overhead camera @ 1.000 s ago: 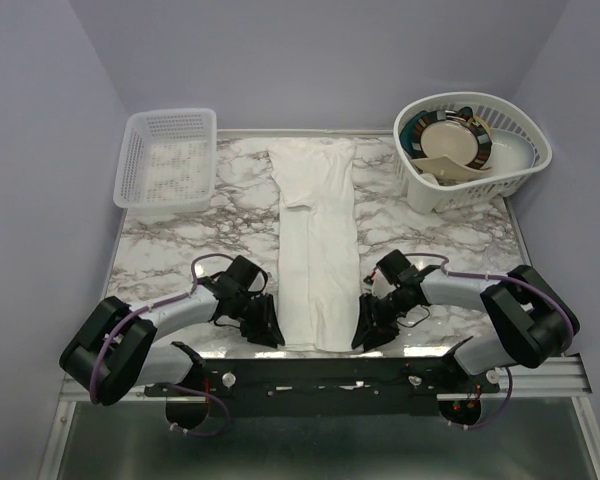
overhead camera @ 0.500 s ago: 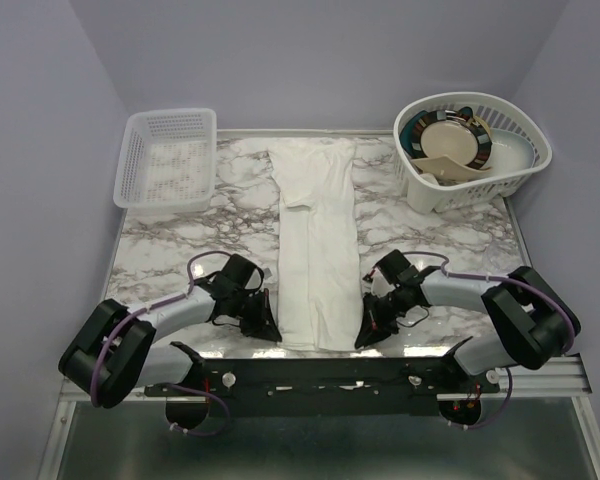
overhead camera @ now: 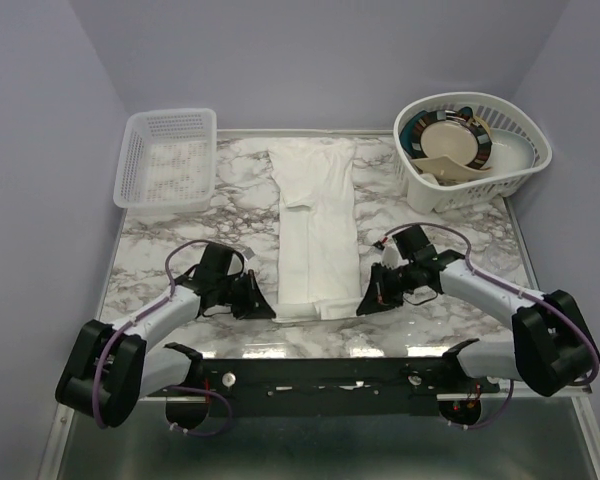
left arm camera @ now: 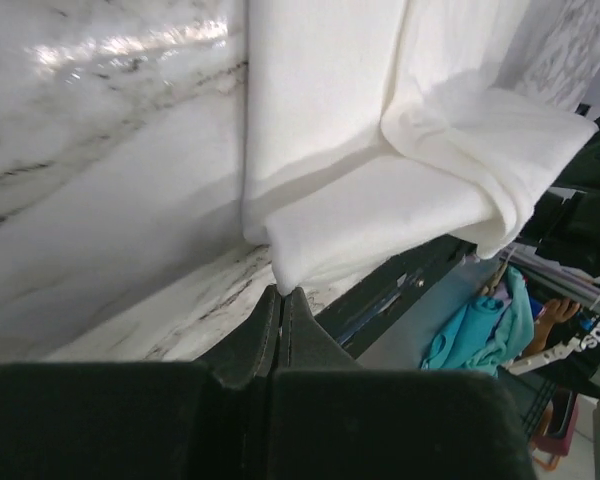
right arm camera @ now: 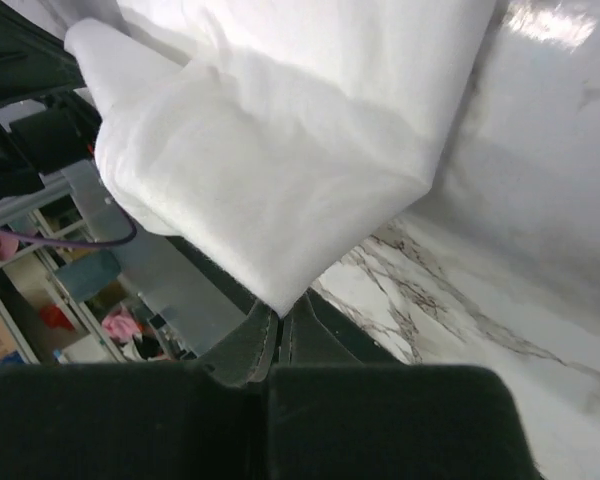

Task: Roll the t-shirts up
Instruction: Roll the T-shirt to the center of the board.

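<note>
A white t-shirt point(overhead camera: 317, 215), folded into a long narrow strip, lies down the middle of the marble table point(overhead camera: 170, 250). Its near end is turned back over itself as a short fold point(overhead camera: 315, 309). My left gripper point(overhead camera: 264, 311) is shut on the fold's left corner point(left arm camera: 285, 270). My right gripper point(overhead camera: 364, 306) is shut on the fold's right corner point(right arm camera: 277, 296). Both corners are lifted a little off the table. Both wrist views show the cloth pinched at the tips of the fingers.
A white lattice basket point(overhead camera: 168, 160) stands at the back left. A white round basket point(overhead camera: 470, 150) holding plates and bowls stands at the back right. The table's black front rail point(overhead camera: 330, 375) runs just in front of the grippers.
Both grippers have closed on the near corners of the t-shirt. They have carried the near end up and away from the table's edge, folding it back over the strip.
</note>
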